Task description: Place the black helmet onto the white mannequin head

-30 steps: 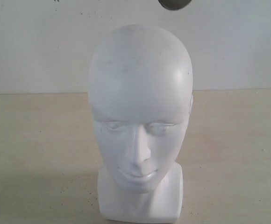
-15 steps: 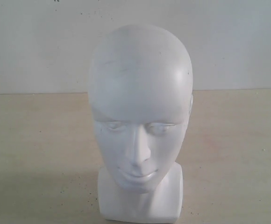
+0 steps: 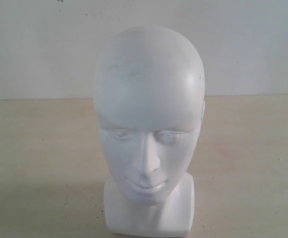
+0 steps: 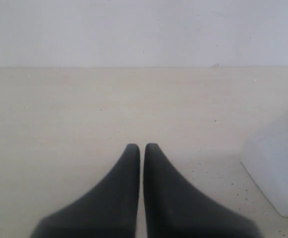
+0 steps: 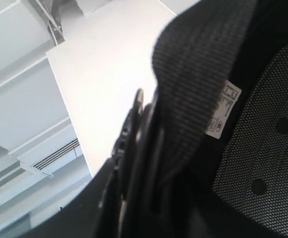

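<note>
The white mannequin head (image 3: 149, 114) stands upright on the pale table, bare, facing the exterior camera. Its blocky neck base (image 4: 278, 168) shows at the edge of the left wrist view. My left gripper (image 4: 142, 148) hovers low over the table beside that base, its black fingers shut with nothing between them. The black helmet (image 5: 223, 109) fills the right wrist view: woven padding, mesh lining and a white label, with the rim edge running down toward the lens. My right gripper (image 5: 149, 198) is shut on the helmet's rim. Neither gripper nor the helmet appears in the exterior view.
A pale wooden table (image 3: 39, 148) runs back to a plain white wall (image 3: 35, 44). In the right wrist view a white ceiling with a vent (image 5: 54, 153) shows beyond the helmet.
A dark rounded edge that showed at the top of the exterior view one second ago has gone out of frame. The mannequin head has not moved.
</note>
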`<move>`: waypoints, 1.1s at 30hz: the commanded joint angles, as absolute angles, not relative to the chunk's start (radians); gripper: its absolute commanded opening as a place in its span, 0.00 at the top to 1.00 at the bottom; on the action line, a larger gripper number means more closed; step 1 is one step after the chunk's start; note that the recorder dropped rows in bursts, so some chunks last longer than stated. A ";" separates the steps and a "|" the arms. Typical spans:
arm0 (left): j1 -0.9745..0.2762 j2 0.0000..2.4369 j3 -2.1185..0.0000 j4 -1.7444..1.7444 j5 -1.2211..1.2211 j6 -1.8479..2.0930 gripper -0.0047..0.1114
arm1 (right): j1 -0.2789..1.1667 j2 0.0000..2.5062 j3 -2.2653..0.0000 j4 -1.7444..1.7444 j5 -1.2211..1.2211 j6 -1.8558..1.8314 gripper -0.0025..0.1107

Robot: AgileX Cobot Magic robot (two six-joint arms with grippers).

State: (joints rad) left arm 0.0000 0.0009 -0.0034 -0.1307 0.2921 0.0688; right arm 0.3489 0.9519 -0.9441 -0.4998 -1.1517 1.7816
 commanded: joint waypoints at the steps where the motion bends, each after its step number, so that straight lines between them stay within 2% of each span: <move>1: -0.004 0.000 0.000 -0.131 0.291 0.061 0.92 | 0.348 0.940 -0.962 -0.468 -1.221 1.780 0.98; 7: -0.004 0.000 0.000 -0.131 0.291 0.061 0.92 | 0.348 0.940 -0.962 -0.501 -1.221 1.767 0.98; 13: -0.004 0.000 0.000 -0.131 0.291 0.061 0.92 | 0.348 0.942 -0.954 -0.495 -1.221 1.959 0.98; 33: -0.004 0.000 0.000 -0.131 0.291 0.061 0.92 | 0.348 0.989 -0.956 -0.193 -1.221 2.097 0.98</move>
